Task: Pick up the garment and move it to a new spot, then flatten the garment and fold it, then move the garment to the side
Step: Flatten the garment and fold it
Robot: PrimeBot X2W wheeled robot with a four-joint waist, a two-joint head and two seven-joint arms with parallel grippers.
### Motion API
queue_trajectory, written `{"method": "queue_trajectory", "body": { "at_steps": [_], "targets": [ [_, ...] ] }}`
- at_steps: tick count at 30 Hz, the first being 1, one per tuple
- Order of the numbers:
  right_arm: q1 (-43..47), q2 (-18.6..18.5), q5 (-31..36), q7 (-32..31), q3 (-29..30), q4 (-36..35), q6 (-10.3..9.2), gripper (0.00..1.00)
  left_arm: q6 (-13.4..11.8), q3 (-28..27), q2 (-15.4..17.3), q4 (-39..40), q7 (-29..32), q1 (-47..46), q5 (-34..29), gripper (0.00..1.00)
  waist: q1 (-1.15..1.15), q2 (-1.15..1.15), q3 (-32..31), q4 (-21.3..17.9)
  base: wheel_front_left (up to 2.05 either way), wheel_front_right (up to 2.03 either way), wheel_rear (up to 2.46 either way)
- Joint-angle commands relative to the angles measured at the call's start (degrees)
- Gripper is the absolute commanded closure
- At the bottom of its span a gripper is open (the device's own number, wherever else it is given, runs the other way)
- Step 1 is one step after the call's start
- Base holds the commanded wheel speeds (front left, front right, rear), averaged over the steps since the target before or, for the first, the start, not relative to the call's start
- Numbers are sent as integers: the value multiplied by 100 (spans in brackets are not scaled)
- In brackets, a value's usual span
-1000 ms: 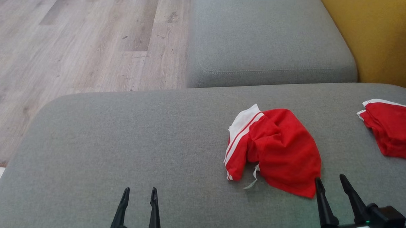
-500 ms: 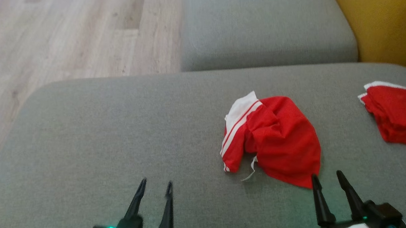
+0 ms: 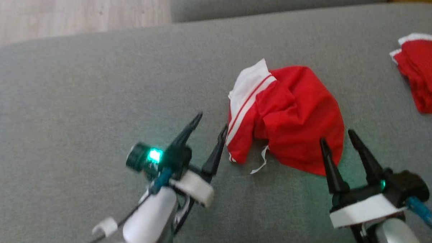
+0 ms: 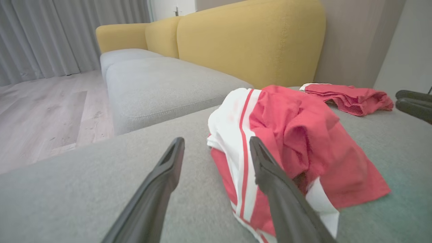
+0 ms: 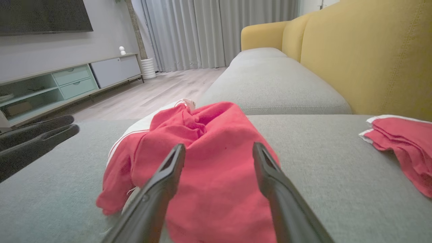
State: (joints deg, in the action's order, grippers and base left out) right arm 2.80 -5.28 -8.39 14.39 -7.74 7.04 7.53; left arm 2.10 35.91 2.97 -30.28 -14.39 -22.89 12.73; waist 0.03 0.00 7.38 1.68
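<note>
Red-and-white garment (image 3: 291, 115) bunched on the grey cushion (image 3: 74, 90), right of centre.
Your left gripper (image 3: 212, 121) sits just beside the white-striped edge with its fingers spread wide, gripping nothing. Your right gripper (image 3: 337, 136) is at the near red hem, also spread wide and empty. One fingertip overlaps the cloth, contact unclear. A second red garment (image 3: 424, 74) lies well apart, far right.

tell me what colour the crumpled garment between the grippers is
Red with a white panel and white stripes along one edge; the crumpled garment shows best in the left wrist view.
</note>
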Motion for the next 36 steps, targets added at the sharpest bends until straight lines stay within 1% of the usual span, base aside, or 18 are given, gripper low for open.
{"method": "queue_trajectory", "body": {
  "at_steps": [1, 5, 9, 11, 12, 13, 16, 19, 23, 27, 31, 34, 36],
  "targets": [
    [-249, -135, 44, 61, -154, -224, -4, 0, 14, -9, -8, -30, -56, -410, 135, 0, -3, 0, 308, -192, 0, 0, 0],
    [-407, -160, 43, 61, -224, -250, -4, 0, 52, 379, -8, -593, -32, -941, 420, 0, -3, 0, 454, -364, 0, 0, 0],
    [-501, -150, 37, 61, -222, -282, -4, 0, 161, 802, -9, -1141, 64, -1320, 771, 0, -3, 0, 584, -547, 0, 0, 0],
    [-512, -145, 34, 61, -203, -283, -4, 0, 175, 915, -9, -1272, 45, -1421, 889, 0, -3, 0, 610, -599, 0, 0, 0],
    [-514, -139, 33, 61, -190, -283, -4, 0, 174, 962, -9, -1323, 29, -1470, 931, 62, -3, 0, 615, -620, 0, 0, 0],
    [-515, -132, 32, 61, -184, -279, -4, 0, 175, 994, -9, -1350, 9, -1515, 980, 100, -3, 0, 611, -644, 0, 0, 0],
    [-513, -113, 28, 61, -183, -259, -4, 0, 222, 1075, -9, -1376, -19, -1574, 1090, 100, -3, 0, 571, -694, 0, 0, 0],
    [-491, -82, 14, 61, -221, -210, -4, 0, 293, 1196, -9, -1298, -47, -1684, 1193, 100, -3, 0, 404, -787, 0, 0, 0],
    [-423, -43, -12, 61, -242, -180, -4, 0, 383, 1348, -9, -1112, -57, -2150, 1135, 100, -3, 0, 74, -936, 0, 0, 0],
    [-301, -4, -27, 61, -243, -161, -4, 0, 476, 1434, -9, -1055, -41, -2923, 1162, 100, -3, 0, -212, -1160, 0, 0, 0],
    [-153, 47, -46, 61, -247, -151, -4, 0, 524, 1560, -9, -1078, 76, -3927, 1270, 100, -3, 0, -384, -1467, 0, 0, 0],
    [-46, 83, -61, 61, -247, -132, -4, 0, 534, 1721, -8, -1210, 73, -4727, 1205, 100, -3, 0, -478, -1669, 0, 0, 0],
    [37, 102, -70, 61, -183, -152, -4, 0, 535, 1819, -6, -1281, 30, -5269, 1089, 100, -3, 0, -488, -1708, 0, 0, 0]
  ]
}}
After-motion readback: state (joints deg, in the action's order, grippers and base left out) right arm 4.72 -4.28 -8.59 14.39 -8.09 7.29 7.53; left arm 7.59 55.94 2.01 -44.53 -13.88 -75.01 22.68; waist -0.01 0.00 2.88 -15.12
